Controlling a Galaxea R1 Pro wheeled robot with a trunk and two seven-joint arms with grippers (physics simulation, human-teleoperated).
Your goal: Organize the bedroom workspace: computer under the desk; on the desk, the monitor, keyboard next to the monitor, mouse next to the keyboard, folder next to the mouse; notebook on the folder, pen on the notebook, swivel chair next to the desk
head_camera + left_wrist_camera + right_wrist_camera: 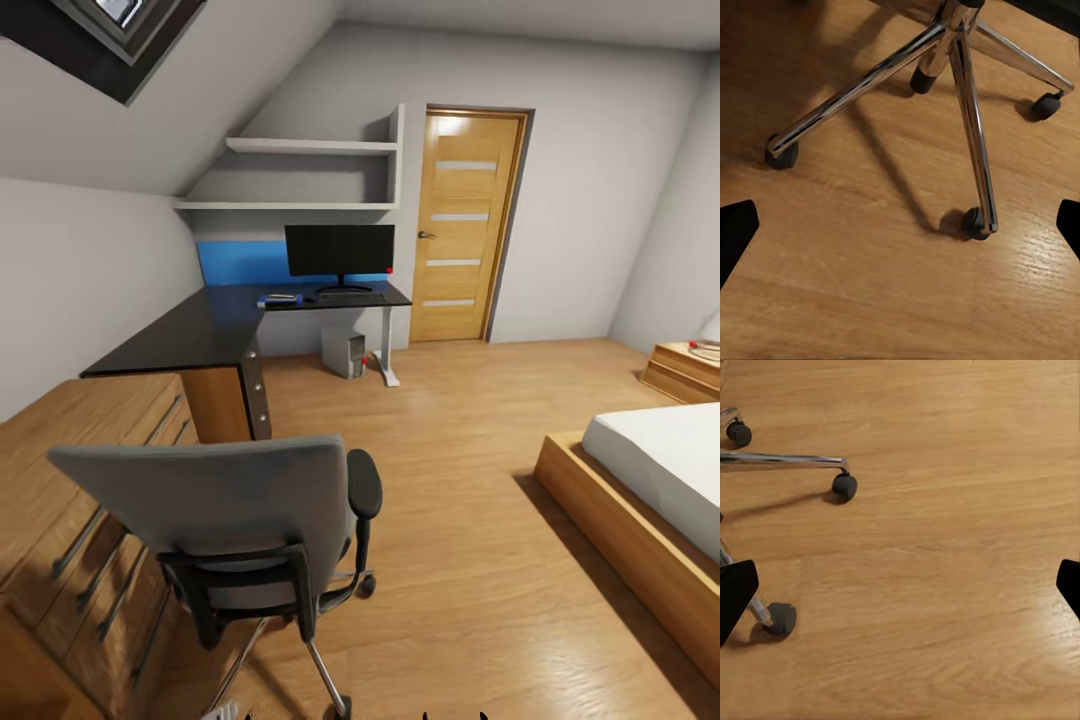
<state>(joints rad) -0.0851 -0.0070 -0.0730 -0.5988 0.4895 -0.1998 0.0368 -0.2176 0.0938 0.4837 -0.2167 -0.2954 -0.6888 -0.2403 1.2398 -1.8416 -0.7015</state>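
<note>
Attic bedroom, contents listed from the left wall across to the right. Low oak drawers (pixel 90 500) along the left wall, bar handles facing the room. Swivel chair (pixel 225 510) in the foreground just beside those drawers, its grey back toward the viewer, black armrest on the right, well apart from the far run of the desk; its chrome star base (pixel 960 112) and castors rest on the light wood floor (pixel 450 520). Desk (pixel 200 330): glossy black top running from the drawers into the far corner and turning along the back wall, a white leg at its right end. On that far run: a blue folder (pixel 279 299) with something small and grey lying on it, too small to identify; then the keyboard (pixel 350 296), directly before the monitor (pixel 340 250), whose black screen faces the room. Computer (pixel 343 352) on the floor under the desk, beside the white leg. White wall shelves (pixel 310 175) above, a skylight in the slope at upper left. Oak door (pixel 463 225), shut, right of the desk. Bed (pixel 650 500) with white mattress in an oak frame at the right, a low oak unit beyond it. Left gripper (pixel 900 225): both dark fingertips set wide apart, nothing between them, over bare floor near the chair base. Right gripper (pixel 900 585): likewise spread wide and empty, above the floor beside two castors.
</note>
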